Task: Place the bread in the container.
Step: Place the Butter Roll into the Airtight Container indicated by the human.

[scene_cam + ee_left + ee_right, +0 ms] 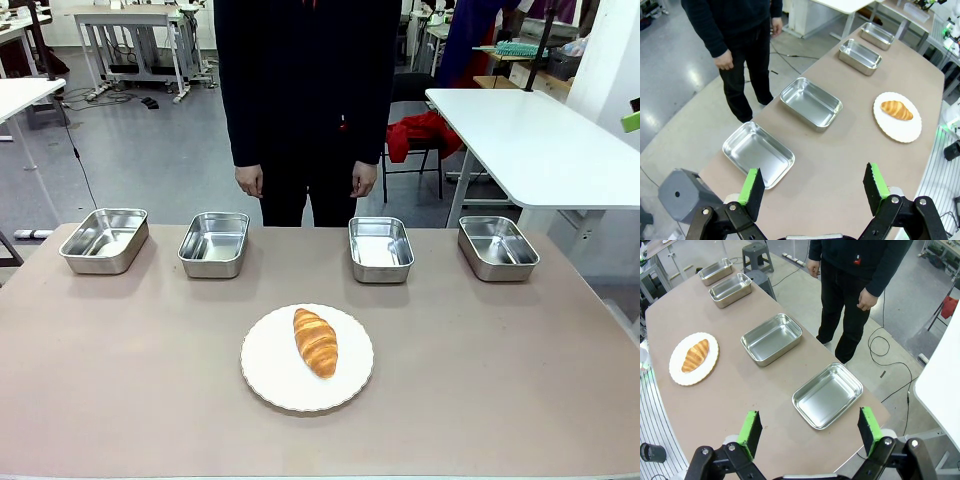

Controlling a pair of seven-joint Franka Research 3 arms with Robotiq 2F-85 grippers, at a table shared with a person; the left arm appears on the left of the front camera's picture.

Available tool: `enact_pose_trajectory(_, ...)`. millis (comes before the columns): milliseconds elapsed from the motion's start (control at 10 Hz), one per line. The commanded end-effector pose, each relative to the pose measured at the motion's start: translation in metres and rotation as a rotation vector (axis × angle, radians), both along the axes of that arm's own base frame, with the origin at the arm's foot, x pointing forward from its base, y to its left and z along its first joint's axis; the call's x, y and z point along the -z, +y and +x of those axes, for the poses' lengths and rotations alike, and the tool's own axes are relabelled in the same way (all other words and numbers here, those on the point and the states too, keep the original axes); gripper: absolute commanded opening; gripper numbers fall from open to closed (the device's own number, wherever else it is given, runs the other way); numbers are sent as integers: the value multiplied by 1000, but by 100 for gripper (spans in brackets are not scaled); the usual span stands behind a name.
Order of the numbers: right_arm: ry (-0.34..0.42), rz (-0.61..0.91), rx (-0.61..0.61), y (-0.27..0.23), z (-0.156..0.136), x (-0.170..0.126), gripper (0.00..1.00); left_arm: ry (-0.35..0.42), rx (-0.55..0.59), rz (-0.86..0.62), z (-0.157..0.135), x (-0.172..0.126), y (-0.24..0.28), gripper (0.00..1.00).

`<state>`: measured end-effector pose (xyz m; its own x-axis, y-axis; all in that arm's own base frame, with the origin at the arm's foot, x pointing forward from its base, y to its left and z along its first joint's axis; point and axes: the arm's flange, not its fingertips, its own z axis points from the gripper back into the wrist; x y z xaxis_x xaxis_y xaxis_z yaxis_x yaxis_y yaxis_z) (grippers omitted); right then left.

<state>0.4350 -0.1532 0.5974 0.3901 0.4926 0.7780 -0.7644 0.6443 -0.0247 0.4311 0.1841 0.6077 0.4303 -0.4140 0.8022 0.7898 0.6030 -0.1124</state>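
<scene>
Two sets of fingers, both spread wide with nothing between them. The left gripper [814,187] hangs over the table's [120,390] left end, the right gripper [809,432] over its right end. The croissant [315,342] lies on a white plate [262,375], mid-table on the near side. Four empty steel pans [381,249] sit in a row beyond, apart from the plate. A person [305,90] stands behind them, hands down.

A lab or workshop: white metal-legged worktables [540,140] stand on a polished grey floor [160,170] strewn with loose cables [108,97].
</scene>
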Motion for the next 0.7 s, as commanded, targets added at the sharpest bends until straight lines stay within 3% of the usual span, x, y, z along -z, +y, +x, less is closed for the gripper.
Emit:
enact_pose_trajectory(0,-8,8,-3,0,1,0,100,-10,13,0,-2,0,0,100)
enact_pose_trajectory(600,-8,8,-3,0,1,0,100,-10,13,0,-2,0,0,100)
